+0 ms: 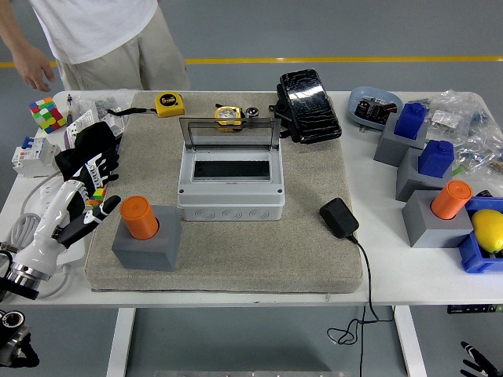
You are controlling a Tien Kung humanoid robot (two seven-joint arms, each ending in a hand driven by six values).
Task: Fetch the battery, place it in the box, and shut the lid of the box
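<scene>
An orange cylindrical battery [135,217] stands upright in a grey block holder [145,247] on the front left of the grey mat [259,251]. The grey box [230,187] sits mid-mat, its clear lid [228,133] tilted up at the back and the inside dark. My left hand [82,214] lies low at the mat's left edge, fingers [104,210] stretched out and holding nothing, tips just left of the battery without touching it. Only a sliver of my right hand [478,360] shows at the bottom right corner, below the table edge.
A person in a white shirt stands at the far left, one hand [35,72] hanging down. A black glove [90,151] and a colour cube [45,114] lie left. A black adapter [339,217], black pouch [309,96], second orange battery [451,199] and blue blocks [436,157] lie right.
</scene>
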